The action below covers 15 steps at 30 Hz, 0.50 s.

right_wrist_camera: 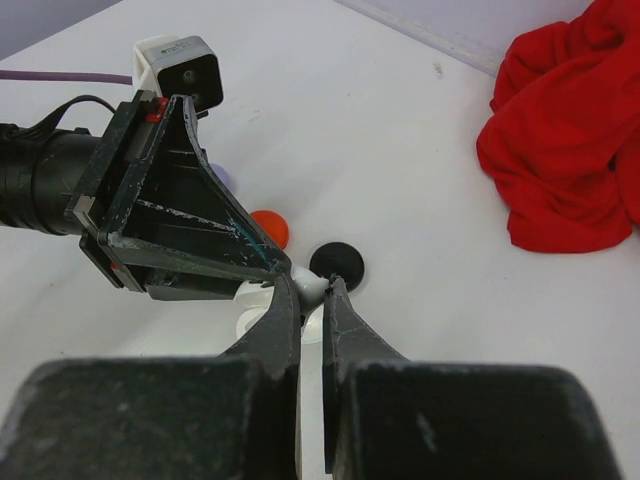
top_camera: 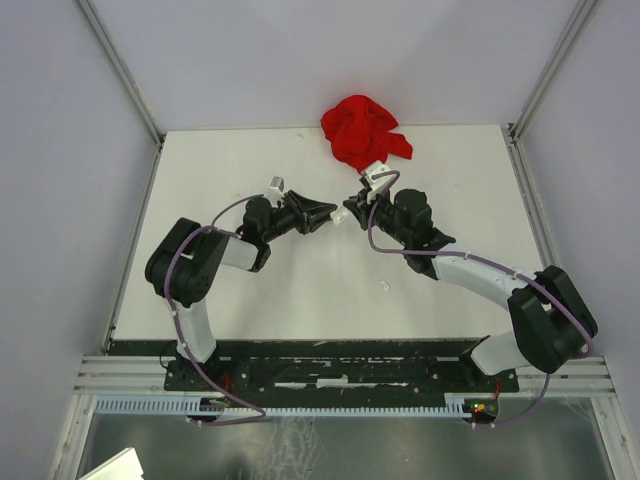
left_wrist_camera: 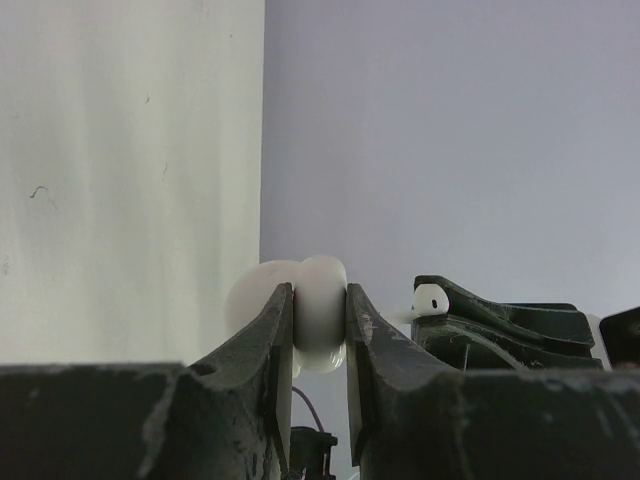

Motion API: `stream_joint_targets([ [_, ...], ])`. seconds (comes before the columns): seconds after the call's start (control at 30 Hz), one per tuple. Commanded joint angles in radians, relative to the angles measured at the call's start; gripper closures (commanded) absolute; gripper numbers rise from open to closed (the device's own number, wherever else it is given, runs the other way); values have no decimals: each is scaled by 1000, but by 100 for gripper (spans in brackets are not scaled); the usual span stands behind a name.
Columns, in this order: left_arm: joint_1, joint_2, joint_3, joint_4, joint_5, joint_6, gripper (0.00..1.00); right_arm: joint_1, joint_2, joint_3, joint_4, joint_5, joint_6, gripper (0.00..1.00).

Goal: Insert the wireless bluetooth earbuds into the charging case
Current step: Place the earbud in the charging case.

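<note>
mid-table, between the two arms, the left gripper (top_camera: 325, 213) and the right gripper (top_camera: 352, 212) meet almost tip to tip. the left gripper's fingers (left_wrist_camera: 275, 335) are clamped on a rounded white charging case (left_wrist_camera: 320, 325), which bulges out between them. the right gripper's jaws stand nearly together, pinching a small white earbud (left_wrist_camera: 430, 298) just beside the case on its right. on the table (top_camera: 250, 300), close by the gripper tips, lie a red disc (right_wrist_camera: 270, 228) and a black disc (right_wrist_camera: 337, 262), with a lilac piece (right_wrist_camera: 218, 178) partly hidden behind the left gripper. a crumpled red cloth (top_camera: 362, 132) sits at the far edge. a small white bit (top_camera: 383, 287) lies alone near the right arm, too small to identify.
</note>
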Motion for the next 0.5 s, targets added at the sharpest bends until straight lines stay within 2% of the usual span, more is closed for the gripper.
stream_joint_targets([
  [0.0, -4, -26, 3, 88, 33, -40, 97, 7, -7, 7, 66, 4, -21, 99],
  [0.47, -5, -36, 2, 113, 52, -70, 97, 7, 35, 9, 74, 2, -45, 99],
])
